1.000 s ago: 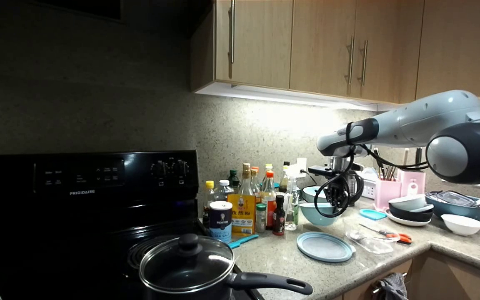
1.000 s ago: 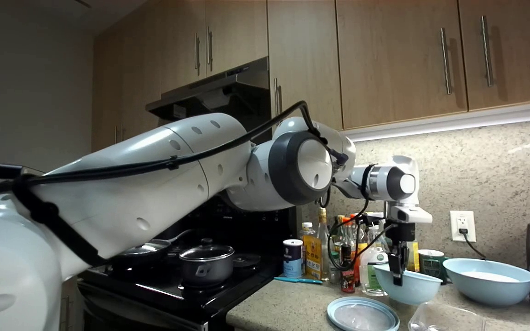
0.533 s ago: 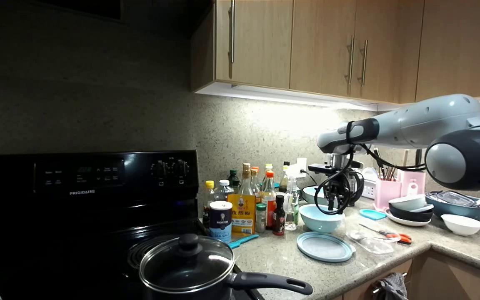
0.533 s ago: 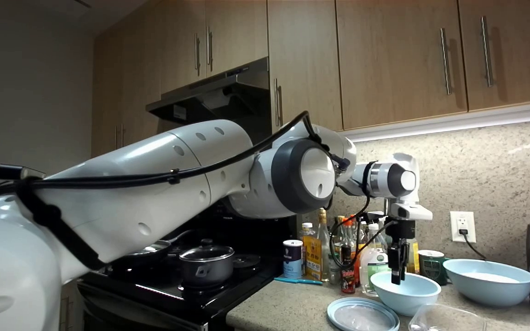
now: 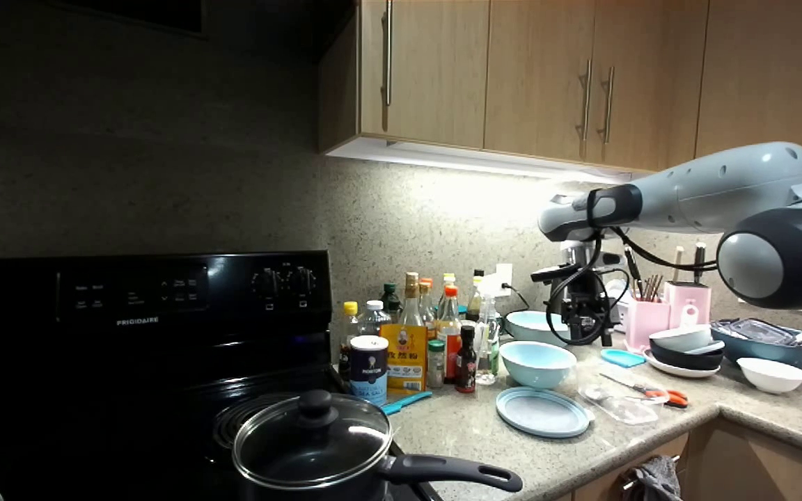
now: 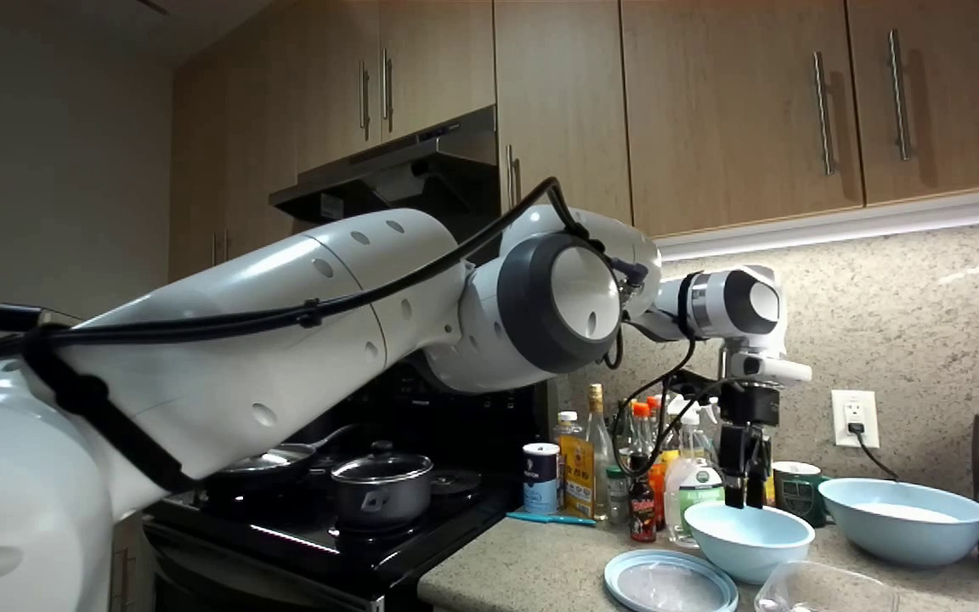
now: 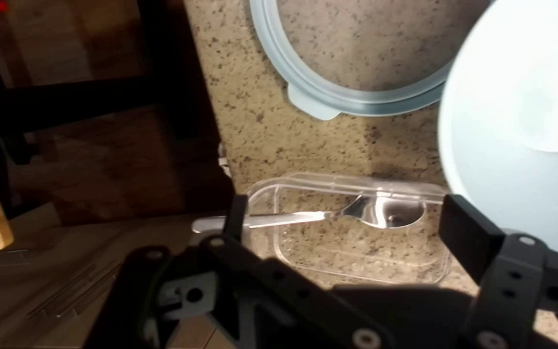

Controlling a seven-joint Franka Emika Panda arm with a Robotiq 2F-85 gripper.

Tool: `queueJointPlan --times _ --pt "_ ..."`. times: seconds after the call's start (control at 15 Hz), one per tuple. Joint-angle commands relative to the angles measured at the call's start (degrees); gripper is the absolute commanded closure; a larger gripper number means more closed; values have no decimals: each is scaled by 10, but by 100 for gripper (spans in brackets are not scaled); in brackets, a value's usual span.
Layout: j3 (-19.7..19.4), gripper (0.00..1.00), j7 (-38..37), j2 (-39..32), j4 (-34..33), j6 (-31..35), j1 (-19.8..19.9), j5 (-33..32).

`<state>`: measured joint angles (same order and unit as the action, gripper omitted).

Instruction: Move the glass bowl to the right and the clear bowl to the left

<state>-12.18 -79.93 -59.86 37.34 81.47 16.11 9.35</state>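
Gripper [image 7: 347, 218] now spread, aqua bowl [image 5: 538, 367] released, prev. tilted, now lvl

The glass bowl [image 5: 538, 369] is pale aqua, the clear container [image 7: 351, 249] colourless, the countertop [image 5: 457, 426] speckled beige

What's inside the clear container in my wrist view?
A spoon lies in the clear container, its handle reaching out past one end. The open jaws cover parts of the handle and rim, hiding those bits.

White arm [image 6: 302, 365] — black pincer [image 7: 349, 220].
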Motion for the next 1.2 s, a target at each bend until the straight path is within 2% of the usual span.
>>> queueJointPlan --times 0.0,0.07,0.13,0.33,0.4,0.6,0.67,0.73,0.8,1.07,1.13 --pt "-18 0 -42 38 50 -41 5 2" --pt "-21 0 -77 42 55 -41 11 17" --pt "-18 0 -36 9 8 -33 6 2" --pt "-21 0 -60 15 18 -34 13 4" --pt "-28 0 15 4 7 -16 6 -31" --pt "-19 0 114 -11 -6 -15 24 -51" --pt "-13 0 129 -16 -12 -18 33 -41" --pt "-12 0 91 -19 -16 -39 38 -24" --pt "-21 0 86 -9 3 -23 21 -39" --pt "-18 0 86 -15 -1 -25 33 -33" --pt "-13 0 157 -13 1 -39 29 -49"
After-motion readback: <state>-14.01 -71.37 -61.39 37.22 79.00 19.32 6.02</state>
